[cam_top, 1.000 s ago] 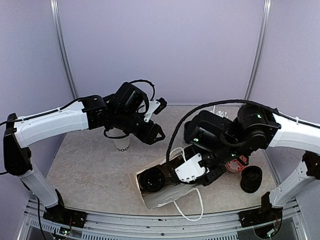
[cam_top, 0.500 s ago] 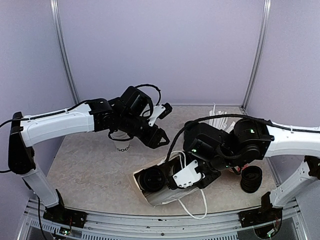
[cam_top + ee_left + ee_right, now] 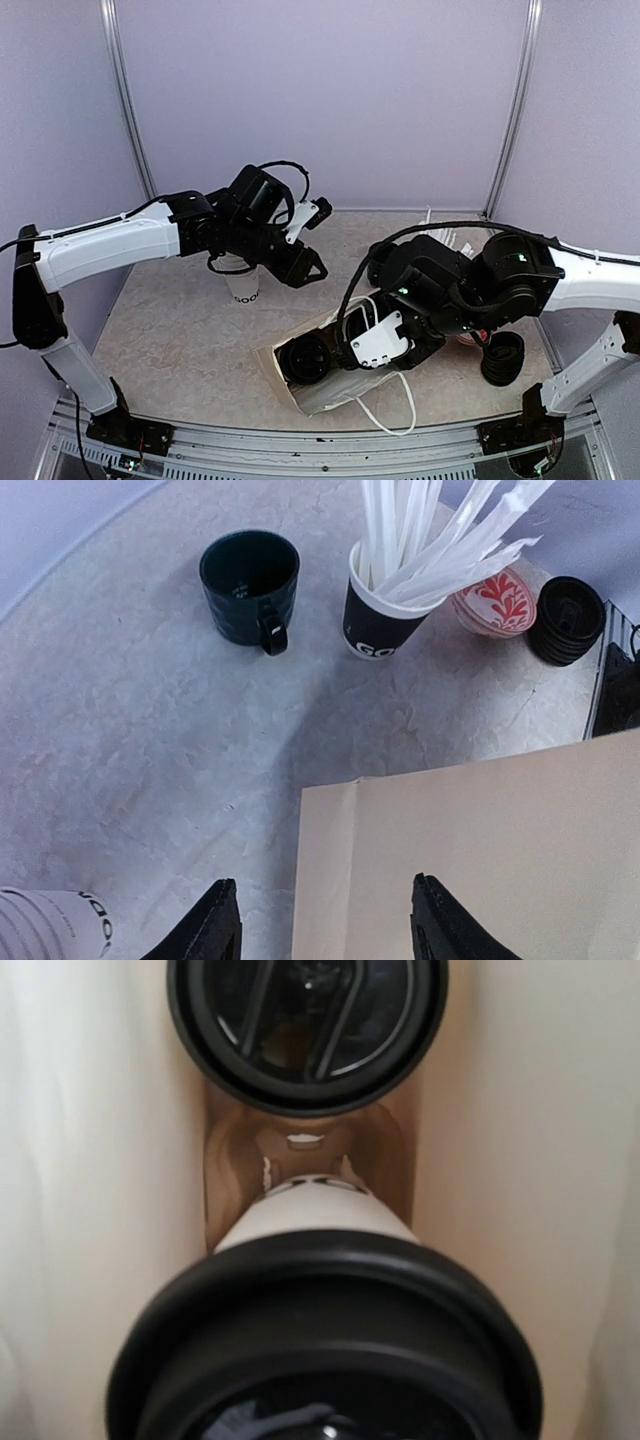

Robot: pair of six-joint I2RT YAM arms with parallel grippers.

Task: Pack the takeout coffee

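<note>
Paper bag (image 3: 320, 392) has slid slightly left; two lidded cups (image 3: 300, 1030) lie inside it, near centre. Third cup (image 3: 243, 288) stands left, unpacked. Left gripper (image 3: 322, 890) released, empty; right gripper hidden: cannot tell.

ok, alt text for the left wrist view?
Open claw hovers over the edge of a tan paper bag on a table. Beyond stand a dark mug, a black cup of white sticks, a red-patterned container and stacked black lids; a white cup sits bottom left.
</note>
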